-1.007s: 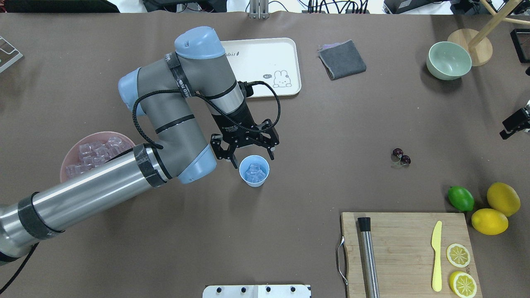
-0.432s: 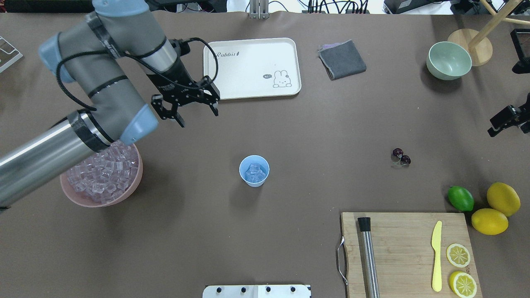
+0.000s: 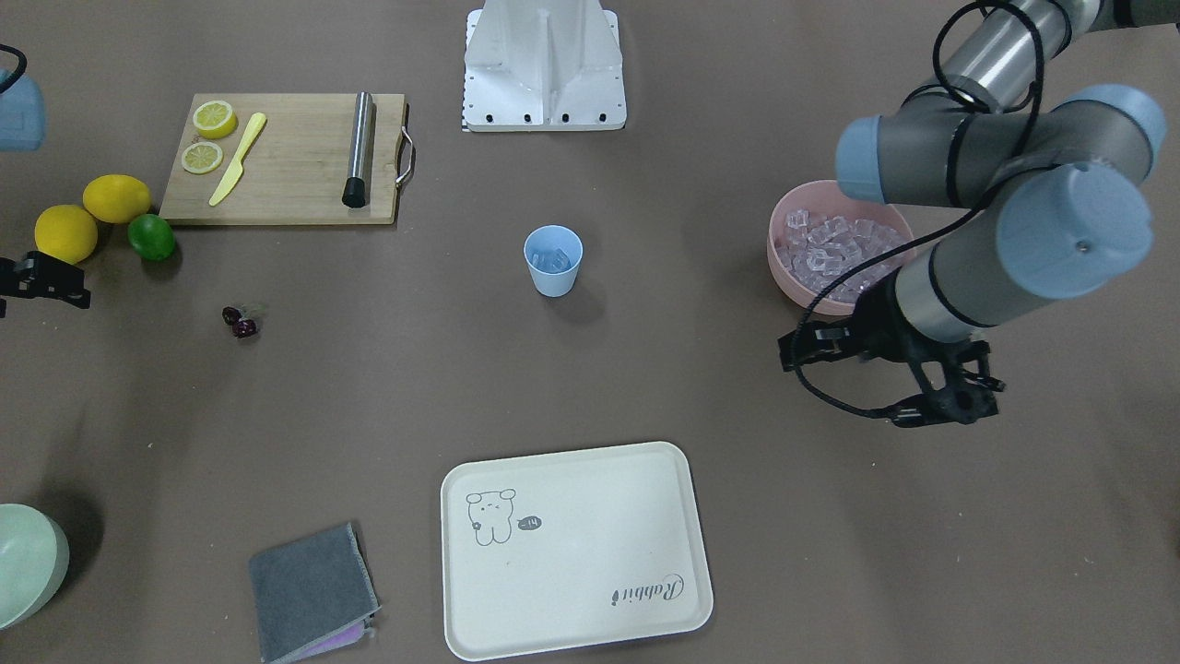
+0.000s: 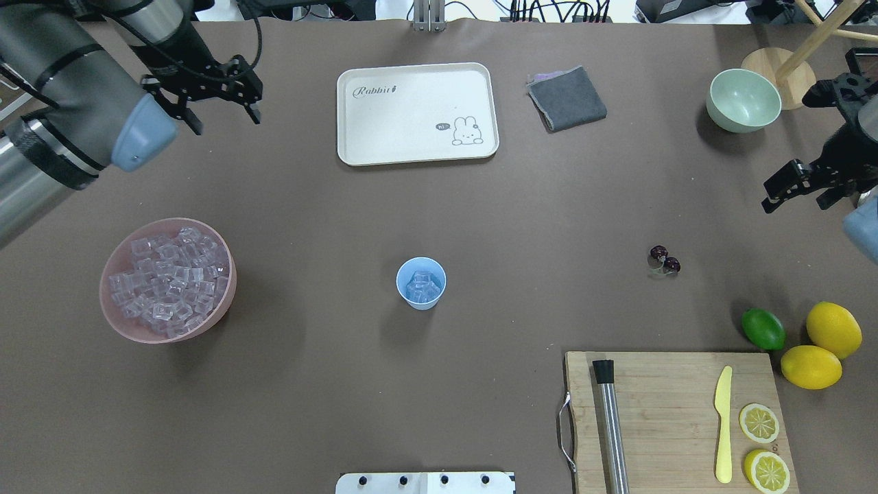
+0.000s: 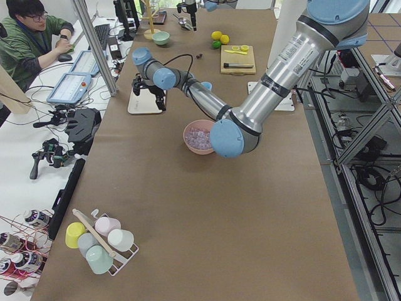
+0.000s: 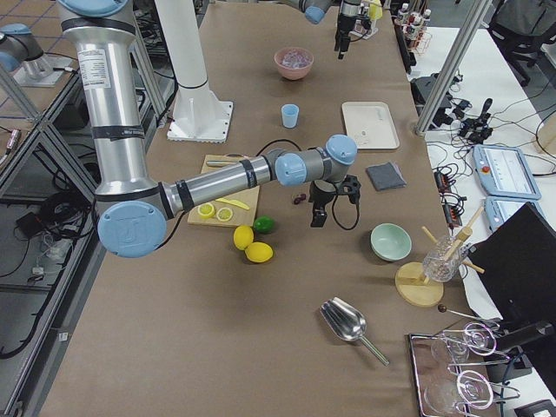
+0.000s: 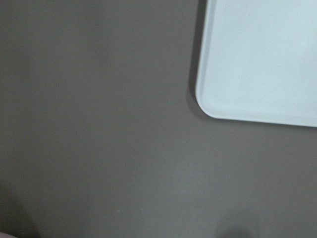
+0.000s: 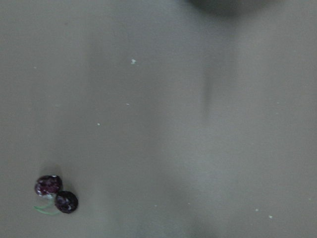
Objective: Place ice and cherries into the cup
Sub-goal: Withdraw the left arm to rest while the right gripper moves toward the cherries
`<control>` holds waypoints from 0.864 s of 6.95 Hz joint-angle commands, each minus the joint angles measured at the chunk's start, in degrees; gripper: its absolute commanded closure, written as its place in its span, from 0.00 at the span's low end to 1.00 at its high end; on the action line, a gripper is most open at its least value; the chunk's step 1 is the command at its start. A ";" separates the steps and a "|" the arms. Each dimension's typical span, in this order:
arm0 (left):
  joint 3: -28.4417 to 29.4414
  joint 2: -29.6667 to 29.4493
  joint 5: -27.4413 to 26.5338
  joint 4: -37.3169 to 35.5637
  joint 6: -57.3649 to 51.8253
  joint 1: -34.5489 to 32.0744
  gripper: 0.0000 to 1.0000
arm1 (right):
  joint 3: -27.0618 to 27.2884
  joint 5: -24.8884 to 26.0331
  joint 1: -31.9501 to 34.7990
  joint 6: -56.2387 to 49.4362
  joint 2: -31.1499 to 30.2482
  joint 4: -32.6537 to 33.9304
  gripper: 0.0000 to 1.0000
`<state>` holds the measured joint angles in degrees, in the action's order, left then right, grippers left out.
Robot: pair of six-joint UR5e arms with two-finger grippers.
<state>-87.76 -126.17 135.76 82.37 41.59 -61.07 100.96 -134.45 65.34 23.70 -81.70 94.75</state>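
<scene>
Brown table (image 4: 521, 226): blue cup (image 4: 421, 283) dead centre, pink bowl (image 4: 164, 337) on robot's L. Far side: cream tray (image 4: 417, 113), grey cloth (image 4: 566, 98), green bowl (image 4: 743, 100). R side: cherries (image 4: 664, 259) loose, lime (image 4: 763, 328) + 2 lemons (image 4: 811, 367) bunched by wooden board (image 4: 669, 412).

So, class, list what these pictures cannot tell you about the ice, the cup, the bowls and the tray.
- how much ice is in the cup: clear cubes overlap overhead; the wall hides them from the front.
- pink bowl: front view, the left arm covers part of its rim.
- green bowl: front view, cut by the frame edge.
- tray: left wrist view, only one corner in frame.
</scene>
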 commanded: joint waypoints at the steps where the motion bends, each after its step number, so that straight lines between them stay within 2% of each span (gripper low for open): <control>1: -4.25 7.74 -4.62 -8.00 -28.20 -9.45 0.04 | 0.38 0.50 -3.10 5.82 3.20 -0.09 0.00; 3: -4.00 16.52 -4.80 -7.93 -49.39 -19.38 0.04 | 0.29 4.00 -8.18 12.91 6.45 0.00 0.00; 4: -3.91 20.13 -7.85 -7.84 -57.94 -23.09 0.03 | 0.29 5.41 -10.47 15.48 7.16 -0.09 0.00; 5: -3.73 23.56 -8.75 -7.75 -64.03 -25.91 0.03 | 0.12 5.60 -11.37 15.59 8.12 0.00 0.00; 6: -3.65 25.34 -8.76 -7.58 -65.74 -26.55 0.03 | -0.14 6.30 -12.16 15.59 9.35 0.00 0.00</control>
<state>-91.54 -103.93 127.64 74.63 -19.35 -85.55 101.08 -129.01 54.48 38.76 -73.78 94.72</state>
